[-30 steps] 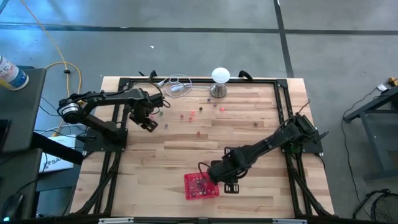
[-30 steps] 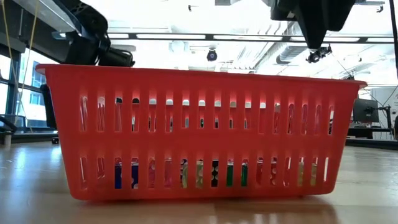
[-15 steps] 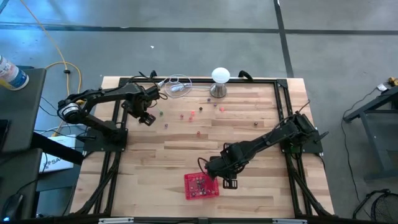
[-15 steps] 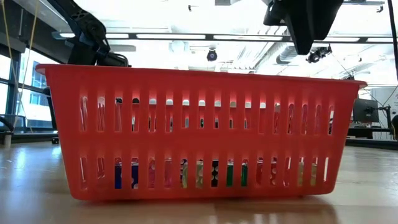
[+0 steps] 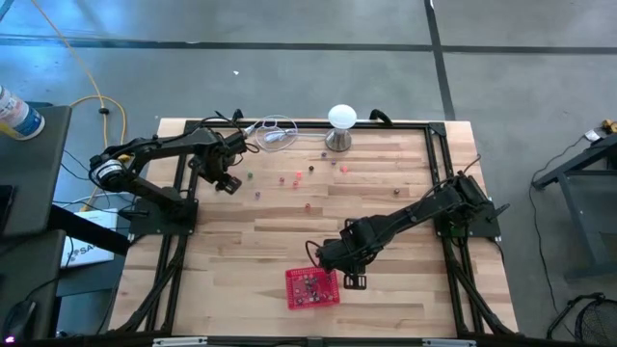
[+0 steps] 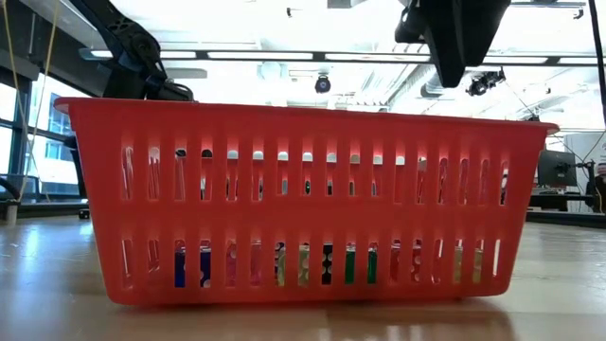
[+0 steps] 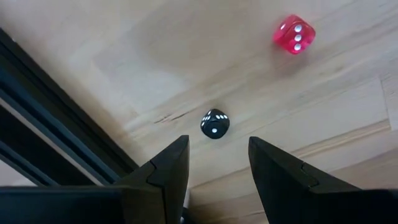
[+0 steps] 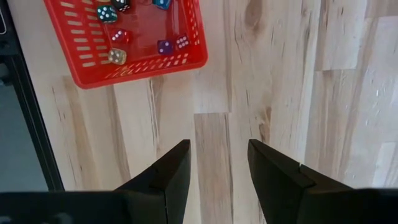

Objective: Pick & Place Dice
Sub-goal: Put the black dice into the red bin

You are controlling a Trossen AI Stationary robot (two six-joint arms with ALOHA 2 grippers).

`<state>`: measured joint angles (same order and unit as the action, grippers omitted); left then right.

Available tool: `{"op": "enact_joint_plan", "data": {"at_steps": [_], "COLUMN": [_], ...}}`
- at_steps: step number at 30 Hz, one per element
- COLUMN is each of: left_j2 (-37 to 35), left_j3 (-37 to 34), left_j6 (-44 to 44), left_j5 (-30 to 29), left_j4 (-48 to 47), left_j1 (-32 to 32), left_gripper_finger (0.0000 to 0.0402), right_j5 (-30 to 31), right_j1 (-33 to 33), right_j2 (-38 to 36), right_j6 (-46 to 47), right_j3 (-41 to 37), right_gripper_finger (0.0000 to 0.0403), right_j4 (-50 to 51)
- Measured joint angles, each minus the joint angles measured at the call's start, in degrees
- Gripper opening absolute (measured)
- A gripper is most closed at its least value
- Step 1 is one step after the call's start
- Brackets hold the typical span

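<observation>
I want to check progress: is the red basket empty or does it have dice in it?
Not empty: the right wrist view shows several dice lying inside the red basket.

Wooden table (image 5: 405, 183) – dice (image 5: 297, 177), red basket (image 5: 310, 288), stand (image 5: 339, 123)

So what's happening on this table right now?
Dice are being collected into the red basket, which already holds several. The left tool hangs open over a black die near the table's far left, a red die beyond it. The right tool is open and empty beside the basket. More dice lie loose mid-table.
</observation>
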<state>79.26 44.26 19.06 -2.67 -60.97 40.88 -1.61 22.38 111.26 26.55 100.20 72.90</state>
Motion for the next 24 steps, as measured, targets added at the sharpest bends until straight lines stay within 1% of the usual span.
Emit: {"op": "enact_joint_plan", "data": {"at_steps": [8, 14, 24], "left_j2": [0.04, 0.04, 0.04], "left_j3": [-0.54, -0.67, -2.64], "left_j6": [0.76, 5.87, 15.77], "left_j5": [0.19, 1.86, 0.59], "left_j4": [0.84, 2.66, 2.58], "left_j1": [0.0, 0.0, 0.0], "left_gripper_finger": [0.0158, 0.0158, 0.0158], "right_j5": [0.22, 1.22, 1.53], "right_j1": [-0.03, -0.03, -0.05], "right_j2": [0.0, 0.0, 0.0], "right_j6": [-1.06, -1.32, -2.43], "right_j3": [0.0, 0.0, 0.0], "right_gripper_finger": [0.015, 0.015, 0.015], "right_j4": [0.01, 0.17, 0.21]}}
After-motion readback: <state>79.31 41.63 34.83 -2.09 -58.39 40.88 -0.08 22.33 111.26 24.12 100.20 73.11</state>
